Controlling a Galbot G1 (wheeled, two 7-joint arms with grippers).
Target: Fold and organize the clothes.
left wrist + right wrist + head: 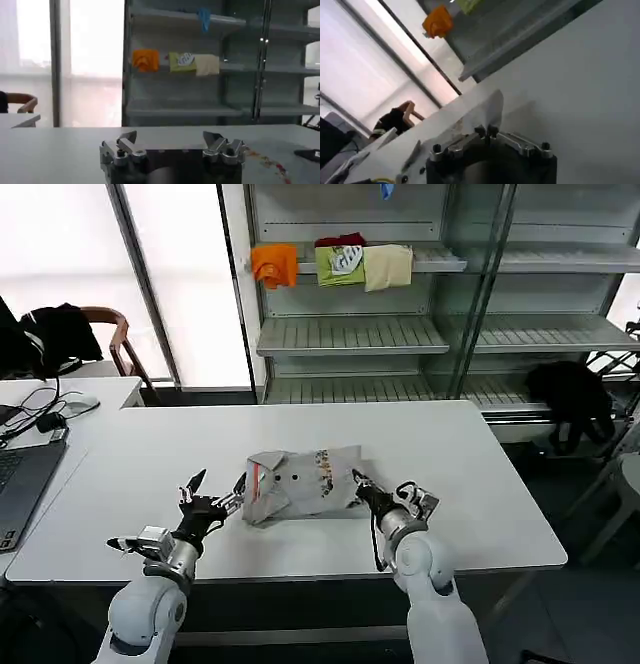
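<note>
A light grey shirt (300, 482) lies folded in the middle of the white table (480, 474), showing an orange strip at its left end and a small multicoloured print on top. My right gripper (358, 482) is at the shirt's right edge. In the right wrist view its fingertips (486, 132) are shut on a raised flap of the grey cloth (487, 107). Just left of the shirt, low over the table, my left gripper (218, 485) is open, its jaws spread wide (172, 137) with nothing between them. The shirt's printed edge (272, 159) shows beside it.
A laptop (18, 484) and cables lie on the table's left end. Behind the table stand metal shelves (350, 334) with folded orange (274, 262), green (340, 262) and cream (388, 266) clothes. A chair with a black garment (60, 334) stands at the back left.
</note>
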